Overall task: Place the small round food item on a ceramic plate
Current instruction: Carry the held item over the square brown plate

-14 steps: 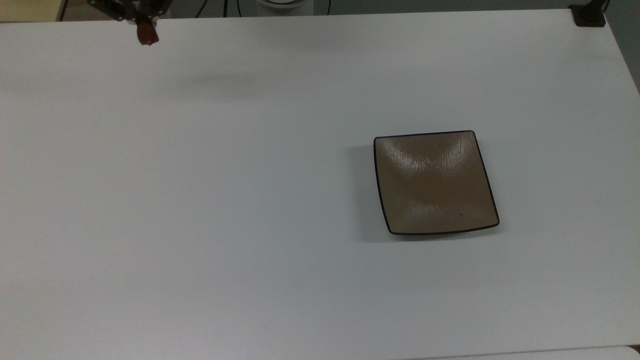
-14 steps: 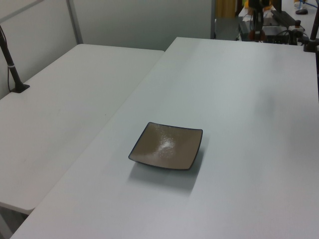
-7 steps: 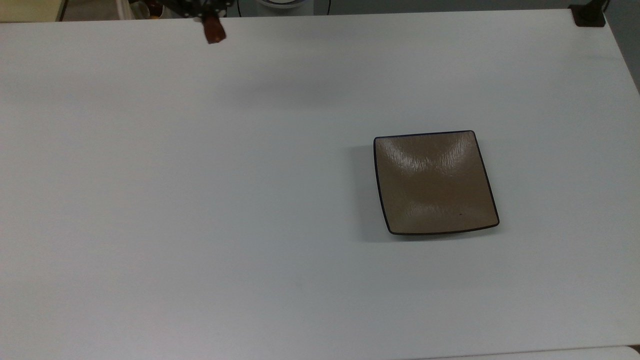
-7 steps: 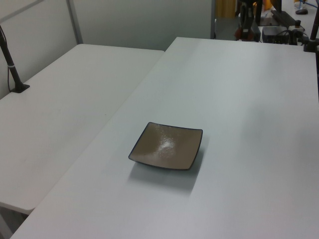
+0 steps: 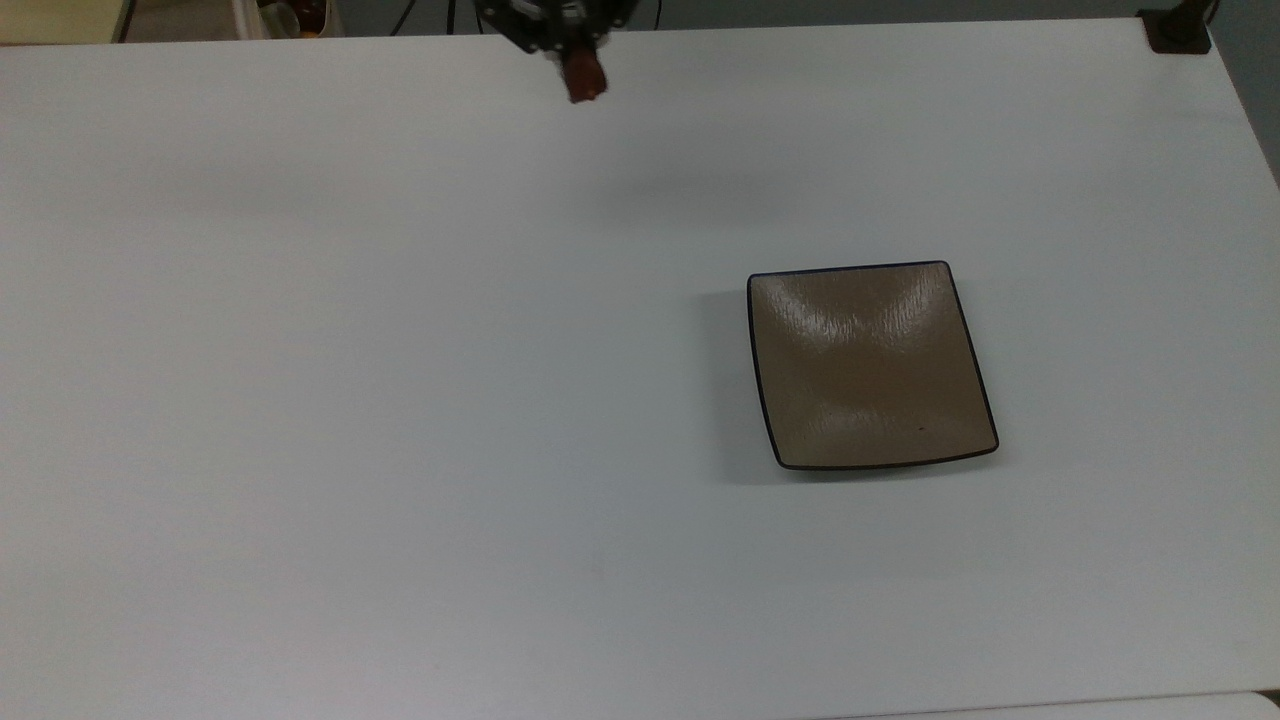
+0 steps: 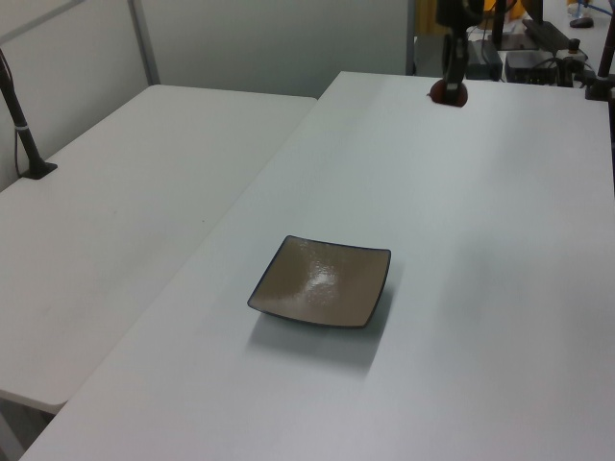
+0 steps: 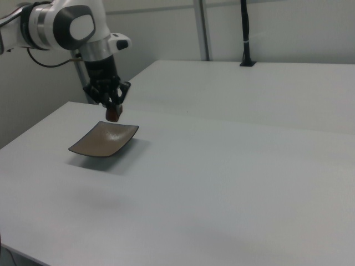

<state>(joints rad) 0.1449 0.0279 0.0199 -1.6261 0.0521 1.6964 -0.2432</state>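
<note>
The small round food item [image 5: 584, 80] is a glossy reddish-brown lump held in the air above the white table. My gripper [image 5: 577, 62] is shut on it, near the top view's upper edge, a little left of centre. In the left view the food item [image 6: 448, 90] hangs under the gripper [image 6: 452, 79] at the far end of the table. In the right view the gripper [image 7: 112, 108] holds the food item [image 7: 113, 113] above the table. The ceramic plate [image 5: 872, 365] is square and tan-brown with a dark rim. It lies flat with nothing on it, well to the top view's lower right of the gripper. The plate also shows in the left view [image 6: 322, 281] and the right view [image 7: 104, 139].
The white table [image 5: 400, 400] spreads wide around the plate. A second white table [image 6: 125, 211] adjoins it on the left view's left. A black post [image 5: 1178, 30] stands at the top view's upper right corner. Behind the table's far edge sit cables and equipment [image 6: 538, 58].
My gripper has carried the food item steadily toward the top view's right along the table's far edge, from the far left to nearly centre. The plate has not moved.
</note>
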